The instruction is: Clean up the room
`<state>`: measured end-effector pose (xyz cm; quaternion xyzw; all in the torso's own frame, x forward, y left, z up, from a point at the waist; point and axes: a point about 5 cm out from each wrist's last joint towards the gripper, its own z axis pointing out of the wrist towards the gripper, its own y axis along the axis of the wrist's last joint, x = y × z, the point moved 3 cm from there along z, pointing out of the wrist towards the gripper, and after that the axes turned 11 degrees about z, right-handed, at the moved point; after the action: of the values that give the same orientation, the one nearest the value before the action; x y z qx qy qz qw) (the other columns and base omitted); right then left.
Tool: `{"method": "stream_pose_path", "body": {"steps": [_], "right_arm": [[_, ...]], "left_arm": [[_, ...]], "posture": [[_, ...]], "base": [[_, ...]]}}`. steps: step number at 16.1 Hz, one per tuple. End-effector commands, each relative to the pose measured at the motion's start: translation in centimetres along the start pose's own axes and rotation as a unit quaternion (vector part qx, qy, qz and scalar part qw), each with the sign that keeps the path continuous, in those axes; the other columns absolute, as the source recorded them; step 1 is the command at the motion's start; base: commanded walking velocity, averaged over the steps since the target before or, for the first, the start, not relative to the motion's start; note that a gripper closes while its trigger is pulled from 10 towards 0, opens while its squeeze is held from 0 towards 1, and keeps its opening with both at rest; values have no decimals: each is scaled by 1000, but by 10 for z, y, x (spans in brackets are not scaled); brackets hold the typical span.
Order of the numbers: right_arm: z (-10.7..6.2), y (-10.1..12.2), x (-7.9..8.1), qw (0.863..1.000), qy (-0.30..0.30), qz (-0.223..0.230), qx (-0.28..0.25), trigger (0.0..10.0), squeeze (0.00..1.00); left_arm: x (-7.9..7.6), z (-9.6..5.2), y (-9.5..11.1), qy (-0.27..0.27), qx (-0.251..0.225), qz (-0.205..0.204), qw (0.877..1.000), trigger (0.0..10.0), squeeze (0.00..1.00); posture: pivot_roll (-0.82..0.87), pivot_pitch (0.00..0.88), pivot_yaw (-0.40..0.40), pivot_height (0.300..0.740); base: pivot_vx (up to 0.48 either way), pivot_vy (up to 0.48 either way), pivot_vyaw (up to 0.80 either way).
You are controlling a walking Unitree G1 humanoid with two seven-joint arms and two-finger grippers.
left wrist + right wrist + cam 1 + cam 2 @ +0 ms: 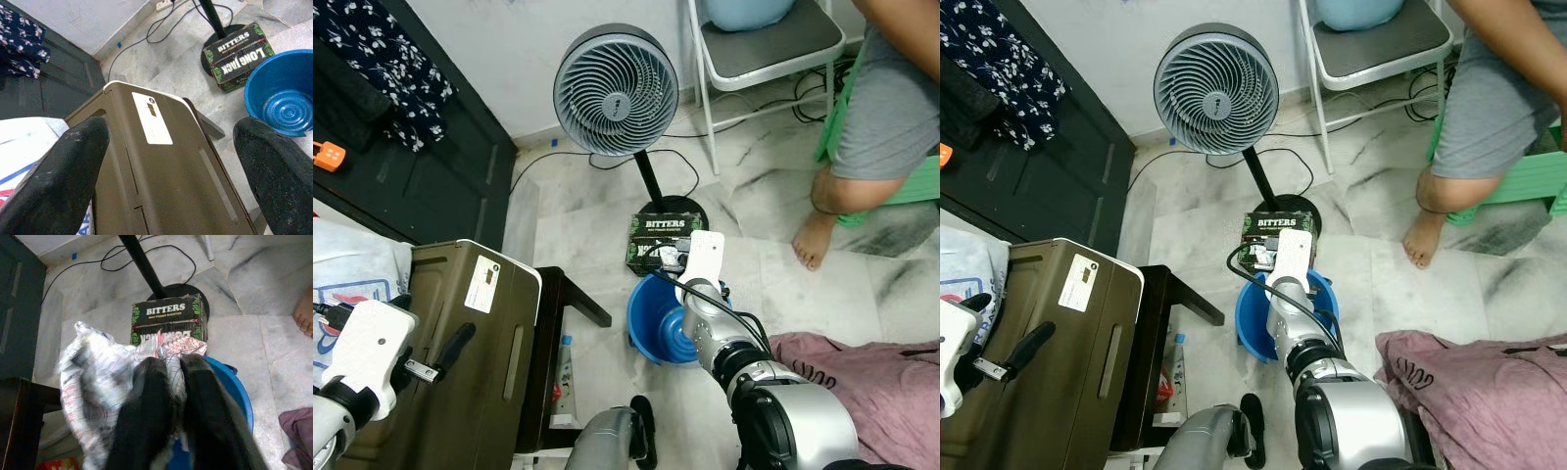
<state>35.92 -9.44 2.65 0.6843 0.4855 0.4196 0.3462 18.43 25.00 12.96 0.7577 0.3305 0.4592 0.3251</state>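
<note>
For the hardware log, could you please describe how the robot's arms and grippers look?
Both arms are silver with ribbed black joints. The right gripper has two long black fingers, a white wrist housing and a black cable. The left gripper has scuffed black fingers and a white housing.

Silver arms, white wrist housings, black claw fingers [73, 171] (scuffed), black cable.

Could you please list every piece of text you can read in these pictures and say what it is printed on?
"BITTERS": top of the dark green carton by the fan base.
"LONG JACK": the same carton's side, in the left wrist view.
White sticker on the brown bin: too small to read.
Fan hub badge: too blurred.
</note>
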Motion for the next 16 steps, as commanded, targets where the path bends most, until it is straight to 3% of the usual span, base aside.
{"method": "stream_pose_path", "body": {"steps": [1, 5, 11, 13, 16], "right_arm": [[-3, -6, 9, 1000, 6, 3, 8, 10000, 1000], [-1, 5, 11, 1000, 9, 9, -15, 10000, 1000], [-2, 38, 40, 995, 47, 30, -78, 10000, 1000], [-5, 41, 52, 993, 79, 33, -86, 10000, 1000], [-12, 29, 47, 989, 116, 9, -88, 10000, 1000]], "left_arm": [[6, -4, -3, 6, 14, 8, 1000, 10000, 0], [6, -3, -4, 8, 14, 7, 1000, 10000, 0], [7, -1, -5, 9, 15, 8, 1000, 10000, 0], [4, 5, -4, 9, 8, 4, 1000, 10000, 0], [-2, 25, 2, 19, -19, -15, 1000, 10000, 0]], "posture": [[334, 211, 324, 740], [333, 206, 320, 740], [321, 196, 326, 740], [294, 184, 312, 740], [220, 144, 268, 740]], "base": [[0, 0, 0], [0, 0, 0], [0, 0, 0], [0, 0, 0], [0, 0, 0]]}}
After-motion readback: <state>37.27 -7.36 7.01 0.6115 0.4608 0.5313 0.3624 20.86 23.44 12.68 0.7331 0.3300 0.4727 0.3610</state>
